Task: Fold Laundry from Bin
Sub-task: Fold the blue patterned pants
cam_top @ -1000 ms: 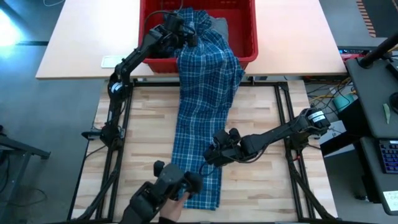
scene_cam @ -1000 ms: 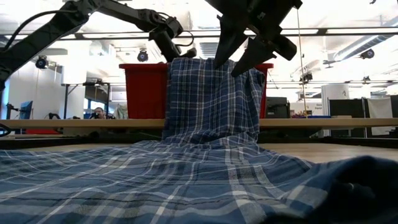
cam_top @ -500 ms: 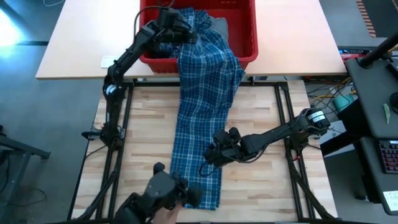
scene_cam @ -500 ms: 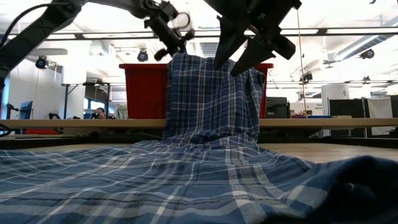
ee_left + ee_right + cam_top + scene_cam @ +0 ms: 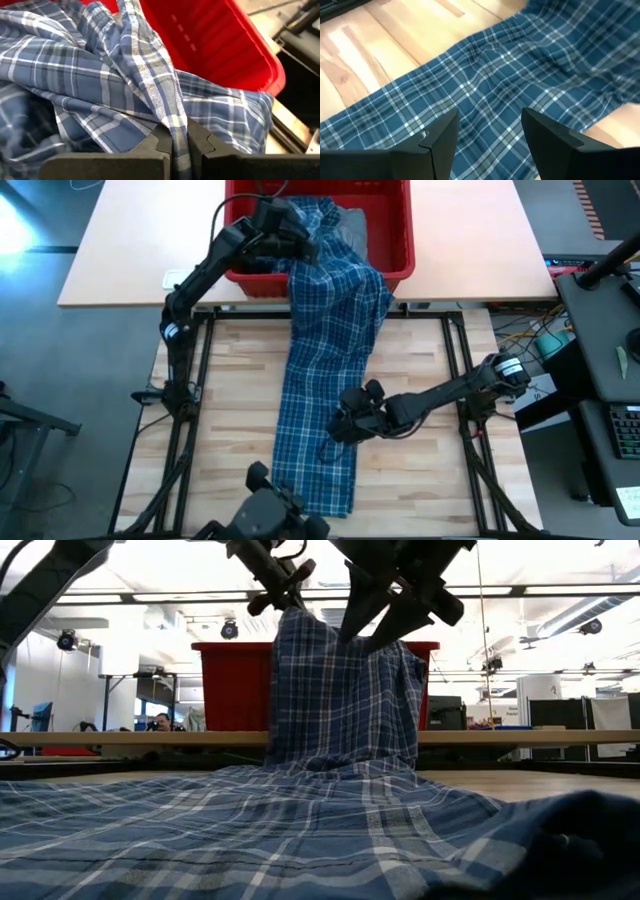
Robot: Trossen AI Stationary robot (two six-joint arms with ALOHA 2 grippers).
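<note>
Two grippers — left gripper (image 5: 300, 248) pinching the plaid shirt (image 5: 325, 370) at the bin (image 5: 395, 268); right gripper (image 5: 345, 425), spread, over its table end.

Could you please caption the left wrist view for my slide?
Left gripper pinching a plaid shirt fold beside the red bin.

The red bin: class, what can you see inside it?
Inside the red bin lie the bunched upper part of the plaid shirt and a grey garment; whatever lies beneath them is covered.
</note>
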